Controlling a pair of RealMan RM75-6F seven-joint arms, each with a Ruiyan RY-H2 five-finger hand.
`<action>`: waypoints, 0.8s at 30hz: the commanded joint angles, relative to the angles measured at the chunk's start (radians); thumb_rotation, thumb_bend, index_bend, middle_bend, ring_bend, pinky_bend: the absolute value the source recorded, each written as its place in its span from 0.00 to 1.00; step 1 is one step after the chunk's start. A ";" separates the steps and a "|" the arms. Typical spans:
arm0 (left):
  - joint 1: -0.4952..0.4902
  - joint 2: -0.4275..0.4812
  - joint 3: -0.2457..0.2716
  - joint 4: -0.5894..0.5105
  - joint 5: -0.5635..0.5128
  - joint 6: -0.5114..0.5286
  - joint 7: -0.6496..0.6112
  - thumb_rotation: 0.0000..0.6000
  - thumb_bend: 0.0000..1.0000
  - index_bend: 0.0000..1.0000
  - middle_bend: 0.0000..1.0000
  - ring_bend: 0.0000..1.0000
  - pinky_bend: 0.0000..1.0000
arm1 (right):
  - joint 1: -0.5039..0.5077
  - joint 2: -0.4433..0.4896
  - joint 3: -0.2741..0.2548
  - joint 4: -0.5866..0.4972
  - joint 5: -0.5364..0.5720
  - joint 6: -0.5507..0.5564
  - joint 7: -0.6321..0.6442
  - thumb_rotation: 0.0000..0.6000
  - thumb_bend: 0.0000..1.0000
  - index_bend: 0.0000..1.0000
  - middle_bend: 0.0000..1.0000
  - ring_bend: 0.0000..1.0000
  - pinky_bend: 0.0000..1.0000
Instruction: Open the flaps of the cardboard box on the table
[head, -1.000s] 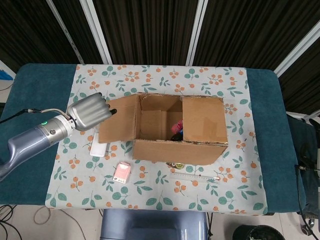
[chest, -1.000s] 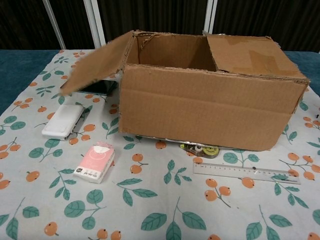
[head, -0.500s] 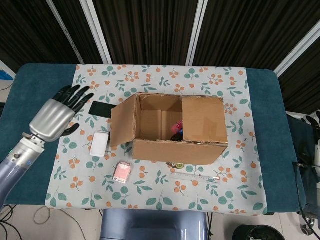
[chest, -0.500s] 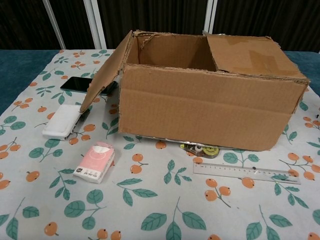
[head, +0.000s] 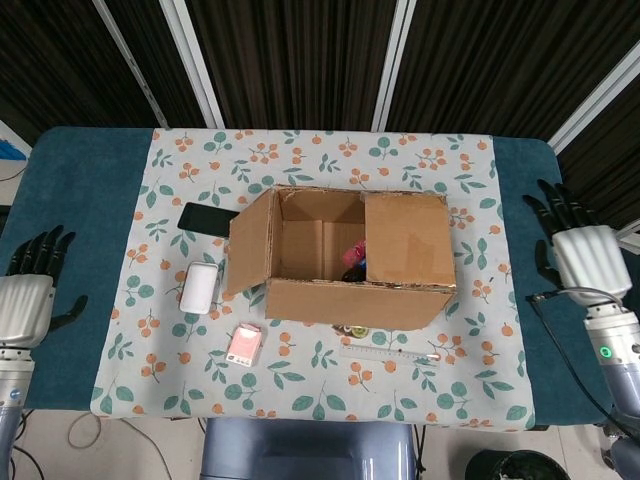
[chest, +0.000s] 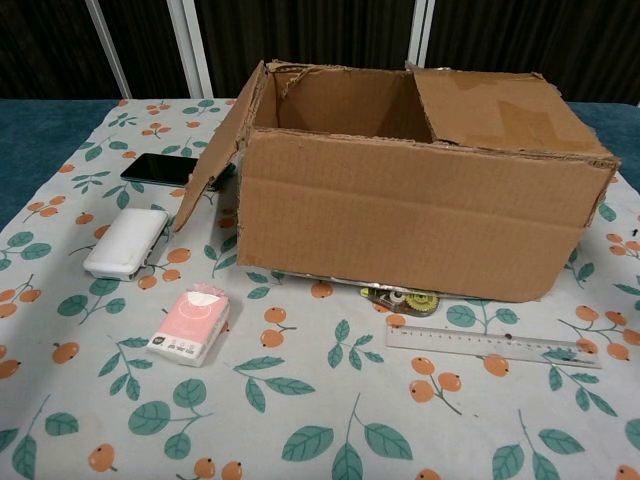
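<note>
The cardboard box (head: 345, 300) (chest: 400, 215) stands mid-table. Its left flap (head: 250, 245) (chest: 215, 150) hangs outward, tilted down from the left edge. The right flap (head: 408, 240) (chest: 495, 105) lies flat over the right half of the opening. Something pink and dark (head: 354, 258) shows inside. My left hand (head: 28, 295) is at the far left over the blue table edge, fingers spread, holding nothing. At the far right, over the blue edge, my right hand (head: 580, 248) is also spread and holds nothing. Neither hand shows in the chest view.
On the floral cloth (head: 320, 400) left of the box lie a black phone (head: 205, 218) (chest: 160, 168), a white case (head: 199, 288) (chest: 125, 242) and a pink tissue pack (head: 244, 344) (chest: 190, 324). A clear ruler (head: 390, 353) (chest: 492, 347) and a small round item (chest: 402, 296) lie in front.
My left hand let go of the left flap and drew back to the far left table edge. The flap swung further down. My right hand came into view at the right.
</note>
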 joint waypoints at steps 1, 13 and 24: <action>0.036 -0.047 0.000 0.062 0.015 0.016 -0.060 1.00 0.26 0.00 0.00 0.00 0.09 | 0.084 0.031 0.010 -0.030 -0.036 -0.095 -0.065 1.00 0.85 0.13 0.03 0.04 0.21; 0.061 -0.075 -0.042 0.137 0.039 -0.022 -0.153 1.00 0.26 0.00 0.00 0.00 0.09 | 0.377 -0.003 0.003 0.001 -0.171 -0.388 -0.147 1.00 1.00 0.31 0.23 0.21 0.28; 0.075 -0.067 -0.072 0.142 0.041 -0.057 -0.199 1.00 0.27 0.00 0.00 0.00 0.09 | 0.598 -0.174 -0.029 0.113 -0.214 -0.587 -0.149 1.00 1.00 0.34 0.24 0.21 0.28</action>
